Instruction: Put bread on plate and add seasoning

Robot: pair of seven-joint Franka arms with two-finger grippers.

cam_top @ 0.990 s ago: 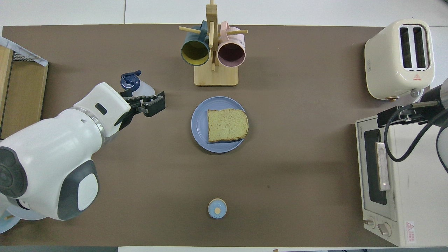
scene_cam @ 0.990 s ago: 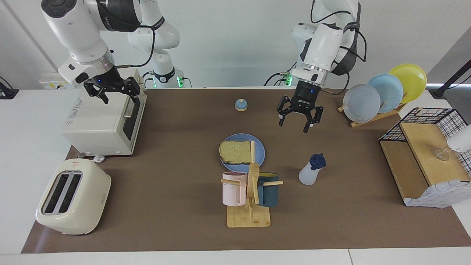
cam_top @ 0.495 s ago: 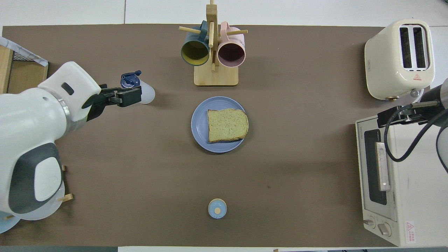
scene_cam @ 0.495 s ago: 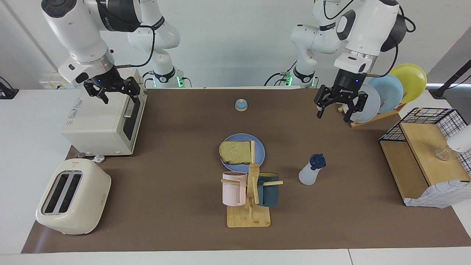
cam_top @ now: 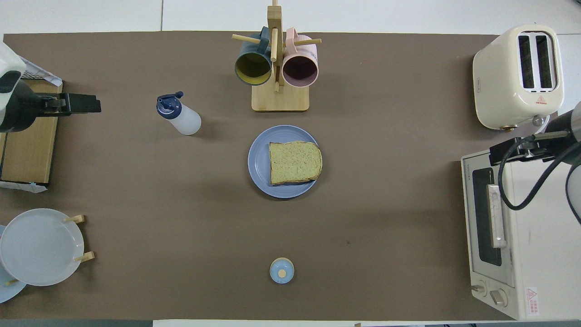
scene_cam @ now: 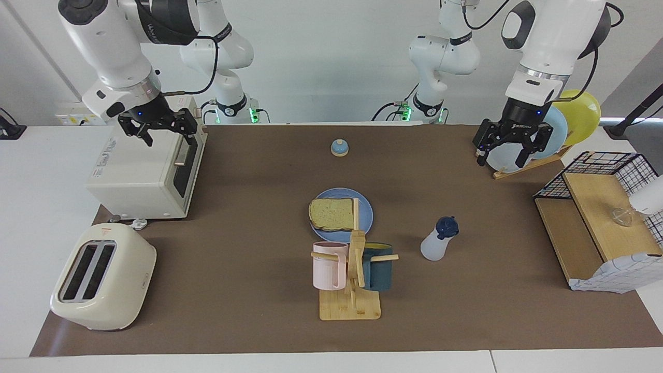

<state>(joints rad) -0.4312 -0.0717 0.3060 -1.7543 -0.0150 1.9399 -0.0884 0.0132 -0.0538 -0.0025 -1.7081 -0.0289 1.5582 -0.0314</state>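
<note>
We're looking at the toast slice (scene_cam: 331, 214) lying flat on the blue plate (scene_cam: 365, 212) mid-table, so the bread step looks done. The seasoning bottle (scene_cam: 438, 239) is standing beside the plate toward the left arm's end, untouched. Our left gripper (scene_cam: 508, 146) is hanging open and empty over the table, and the right gripper (scene_cam: 158, 126) is waiting open over the toaster oven (scene_cam: 140, 171).

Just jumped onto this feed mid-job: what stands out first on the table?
The bread lies on the blue plate at mid-table, beside the mug rack. The seasoning bottle stands alone toward the left arm's end. Both grippers hang open and empty: left gripper over the table, right gripper over the toaster oven.
</note>
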